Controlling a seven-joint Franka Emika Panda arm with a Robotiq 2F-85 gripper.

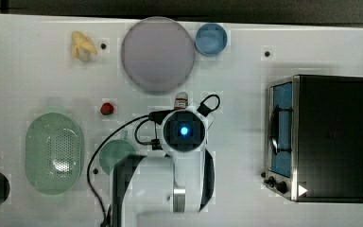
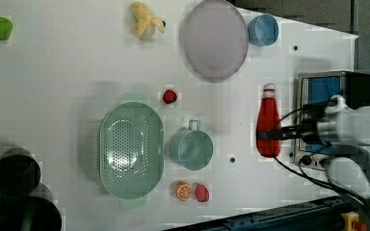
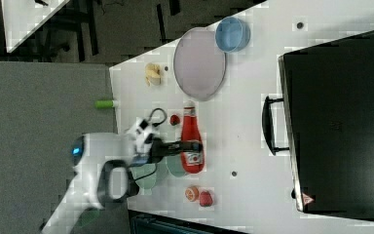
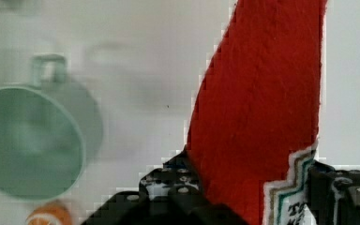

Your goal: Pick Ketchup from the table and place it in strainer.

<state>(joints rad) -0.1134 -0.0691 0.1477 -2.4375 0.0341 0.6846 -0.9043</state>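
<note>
Ketchup (image 2: 268, 126) is a slim red squeeze bottle with a white cap and a white label with dark print near its base. The hand (image 3: 193, 146) is closed on it, one finger (image 4: 168, 187) on each side of the lower body at the label, so the bottle is pinched and not lying free on the white counter (image 2: 67, 86). Taking the pale green strainer (image 2: 131, 149) as landmark, in the left view the bottle is well to its right, past the teal cup (image 2: 192, 148), and the bare counter between cup and bottle gives open room. The grey-lilac plate (image 2: 215, 39) is above and to the right of the strainer, and the black oven (image 2: 335, 108) is far right, just beyond the bottle. The label's letters are too small to read.
</note>
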